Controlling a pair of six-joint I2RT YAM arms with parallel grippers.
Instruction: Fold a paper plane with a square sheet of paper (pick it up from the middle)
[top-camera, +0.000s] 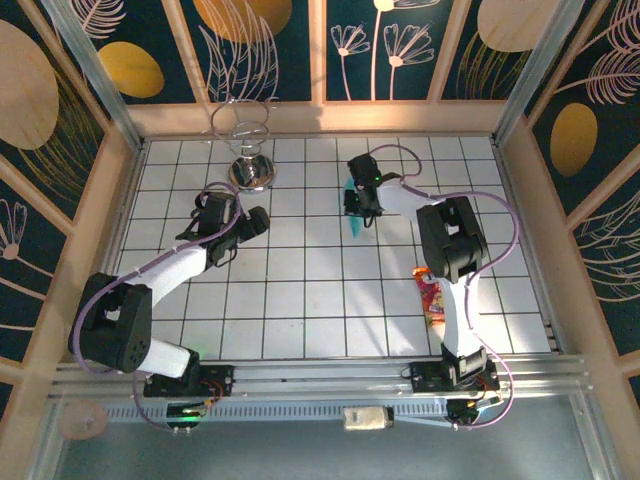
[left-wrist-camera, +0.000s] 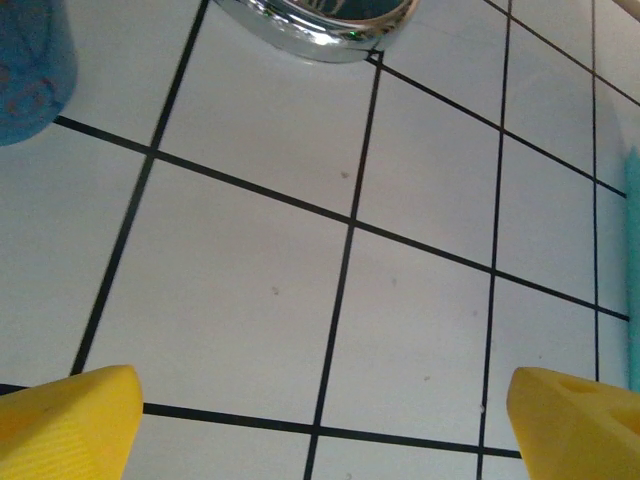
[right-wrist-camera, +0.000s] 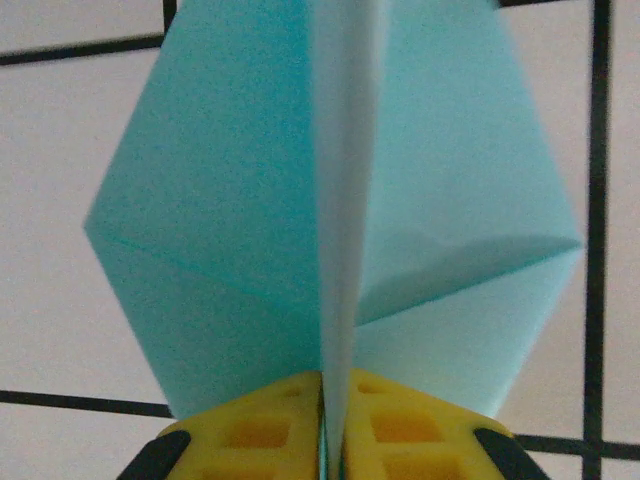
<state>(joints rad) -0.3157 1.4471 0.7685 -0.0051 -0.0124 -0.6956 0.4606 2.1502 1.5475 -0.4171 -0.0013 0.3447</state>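
Observation:
The square sheet of paper now stands folded as a light-blue paper plane (right-wrist-camera: 220, 230) with two wings spread either side of an upright centre crease. My right gripper (right-wrist-camera: 335, 405) is shut on that crease from above, its yellow fingers (right-wrist-camera: 250, 430) pressed together. From above, the plane (top-camera: 357, 226) hangs just below the right gripper (top-camera: 358, 205) at the middle back of the tiled table. My left gripper (top-camera: 260, 218) is to the left of it, apart from the plane. In its wrist view the left gripper (left-wrist-camera: 320, 425) is open over bare tile, and a sliver of the plane (left-wrist-camera: 633, 260) shows at the right edge.
A chrome wire stand (top-camera: 250, 165) sits at the back left, its shiny base (left-wrist-camera: 320, 25) just beyond my left gripper. An orange-red snack packet (top-camera: 432, 297) lies near the right arm. Wooden walls (top-camera: 115, 200) fence the table. A blurred blue thing (left-wrist-camera: 30, 70) fills one corner.

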